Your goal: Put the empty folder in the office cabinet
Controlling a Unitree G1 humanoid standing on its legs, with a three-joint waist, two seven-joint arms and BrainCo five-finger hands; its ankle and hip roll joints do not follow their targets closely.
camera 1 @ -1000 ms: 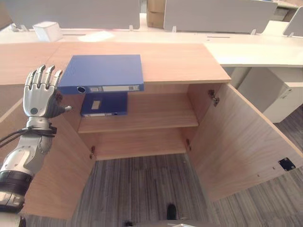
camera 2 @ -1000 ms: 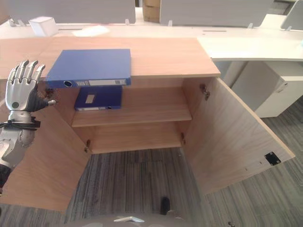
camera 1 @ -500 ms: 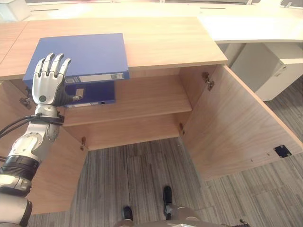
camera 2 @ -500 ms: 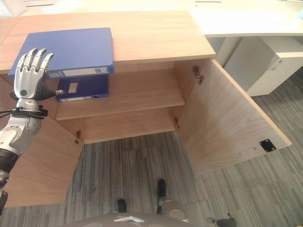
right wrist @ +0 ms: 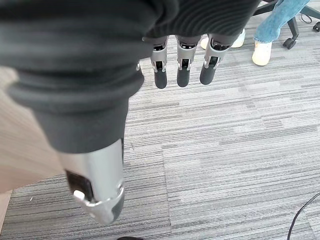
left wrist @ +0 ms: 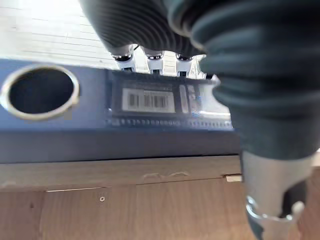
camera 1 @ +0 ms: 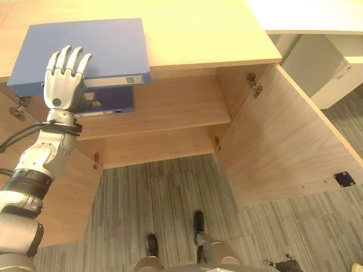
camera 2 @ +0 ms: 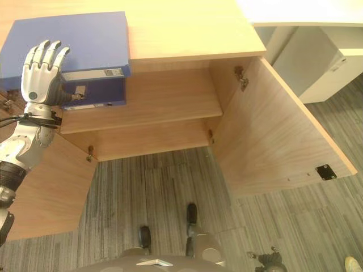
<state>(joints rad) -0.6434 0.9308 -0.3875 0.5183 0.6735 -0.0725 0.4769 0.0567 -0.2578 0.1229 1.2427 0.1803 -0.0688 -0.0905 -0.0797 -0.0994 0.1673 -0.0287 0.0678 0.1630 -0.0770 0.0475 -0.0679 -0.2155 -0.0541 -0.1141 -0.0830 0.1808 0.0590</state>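
— Where's my left hand right now?

— Raised in front of the flat blue ring-binder folder that lies on the light wooden top of the office cabinet. Fingers straight and spread, grasping nothing, their tips over the folder's near spine edge.

— From the left wrist camera I see the folder's spine just past my fingers, with a round metal-ringed finger hole and a barcode label.

— Below the hand, a second dark blue folder lies on the upper wooden shelf inside the cabinet. The right-hand wooden door hangs wide open, well away from the hand.

— And my right hand?

— Hanging over grey striped carpet, fingers relaxed, holding nothing. A person's jeans and pale shoes beyond the fingertips.
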